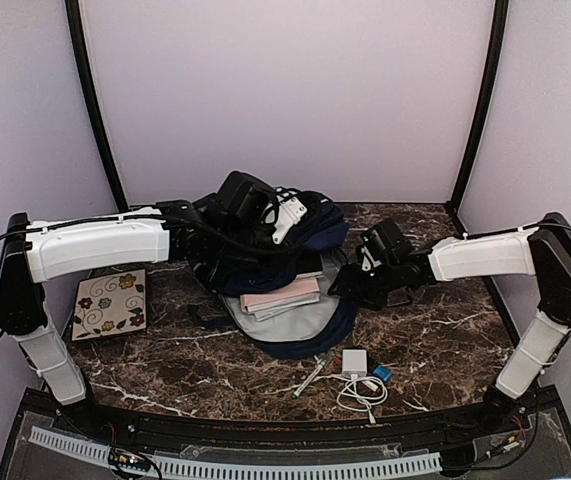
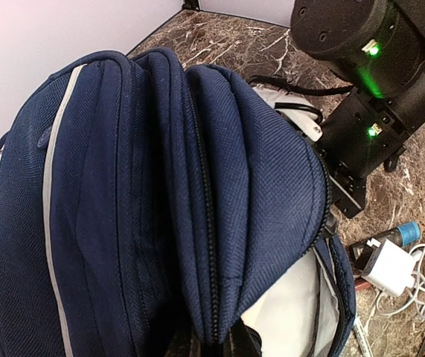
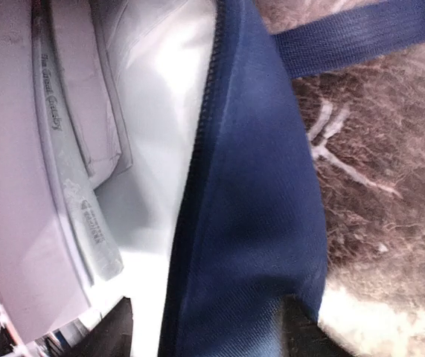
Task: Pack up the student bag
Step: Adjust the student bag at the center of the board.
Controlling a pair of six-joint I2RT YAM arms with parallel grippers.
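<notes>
The student bag [image 1: 310, 343], navy with a white stripe, lies open in the middle of the table. Its grey lining [image 3: 160, 111] shows, and books [image 1: 280, 295] lie inside, a pink one and a grey one [image 3: 63, 171]. My left gripper [image 2: 216, 342] is shut on a fold of the bag's front flap [image 2: 249, 186] beside a zipper and holds that flap lifted at the bag's far side [image 1: 277, 225]. My right gripper [image 3: 208, 335] is open at the bag's right edge [image 1: 345, 283]. One finger is inside over the lining, the other outside, with the navy rim [image 3: 257, 186] between them.
A white charger [image 1: 355, 361] with a coiled cable, a small blue thing [image 1: 382, 373] and a pen [image 1: 308, 378] lie in front of the bag. A flower-patterned notebook [image 1: 112, 303] lies at the left. The right arm's wrist [image 2: 361, 74] is close to the lifted flap.
</notes>
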